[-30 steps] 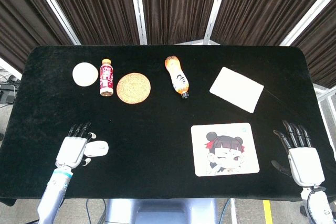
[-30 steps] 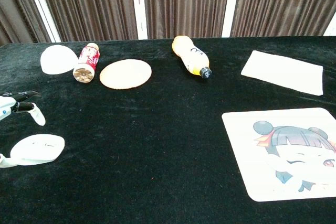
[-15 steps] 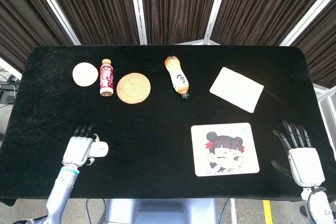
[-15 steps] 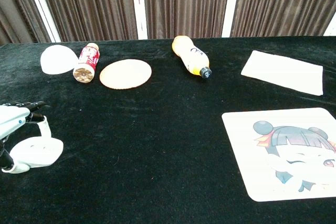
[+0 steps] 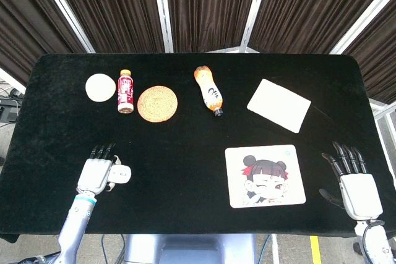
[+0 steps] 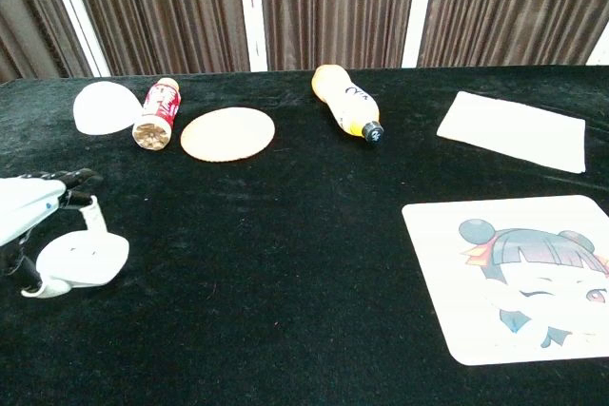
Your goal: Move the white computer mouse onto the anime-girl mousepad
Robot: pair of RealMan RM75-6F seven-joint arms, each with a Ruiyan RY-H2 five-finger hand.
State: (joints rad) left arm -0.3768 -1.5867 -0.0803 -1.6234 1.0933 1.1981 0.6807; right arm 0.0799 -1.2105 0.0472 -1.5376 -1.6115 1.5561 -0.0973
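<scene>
- Mouse: white computer mouse (image 6: 83, 261) is sitting at the table's front left, well apart from the anime-girl mousepad (image 5: 265, 175).
- Left hand (image 5: 96, 174) is pinching its sides — thumb and finger closing round it.
- Likely light, smooth, rigid — flanks are offering the best hold.
- Long axis is running roughly left to right; nose end unclear.

No word, brand or number can be read. The red bottle (image 6: 156, 113), far beyond the left hand (image 6: 29, 211), has a red-and-white label whose print is too small to make out. The orange bottle (image 6: 345, 100), further off toward the right hand (image 5: 356, 185), bears dark marks that stay illegible. The mousepad (image 6: 519, 273), just beside the right hand, carries only a cartoon girl's face, no lettering.
</scene>
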